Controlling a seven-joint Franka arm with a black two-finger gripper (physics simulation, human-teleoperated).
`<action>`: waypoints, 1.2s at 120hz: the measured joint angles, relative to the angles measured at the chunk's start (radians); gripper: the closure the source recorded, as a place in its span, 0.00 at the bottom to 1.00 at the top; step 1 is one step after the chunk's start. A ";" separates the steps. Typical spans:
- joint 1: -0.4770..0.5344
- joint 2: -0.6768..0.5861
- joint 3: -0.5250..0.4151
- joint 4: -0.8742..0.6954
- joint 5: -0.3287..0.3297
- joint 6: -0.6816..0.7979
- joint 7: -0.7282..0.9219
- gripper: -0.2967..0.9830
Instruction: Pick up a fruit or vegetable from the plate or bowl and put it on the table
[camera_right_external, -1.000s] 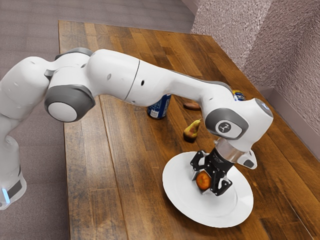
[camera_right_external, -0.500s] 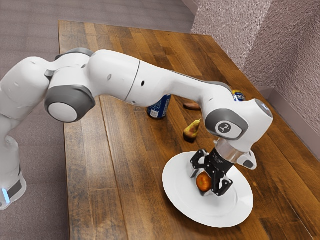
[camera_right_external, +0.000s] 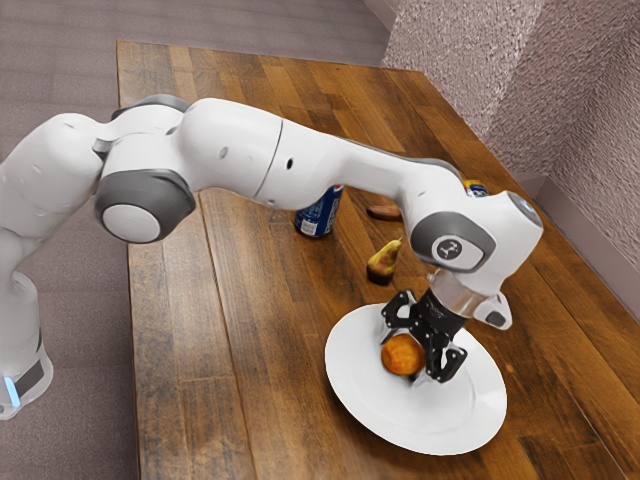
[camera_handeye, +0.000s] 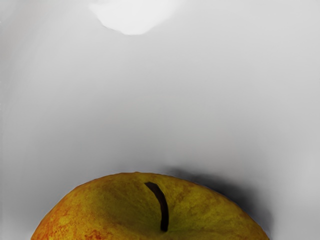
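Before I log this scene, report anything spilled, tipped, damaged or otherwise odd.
Nothing stands out: the visible parts of the apple look undamaged, the plate lies flat, the pear looks intact, the blue can stands upright, and I see no spill.

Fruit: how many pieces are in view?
2 I'm sure of: an apple at the gripper and a pear on the table. The arm partly hides a brown thing I can't identify, maybe more.
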 joint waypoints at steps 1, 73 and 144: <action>0.000 0.000 0.000 0.000 0.000 0.000 0.000 0.24; 0.002 0.005 0.001 0.002 0.003 -0.011 0.014 0.46; -0.016 -0.296 0.069 -0.120 0.145 -0.114 -0.006 0.47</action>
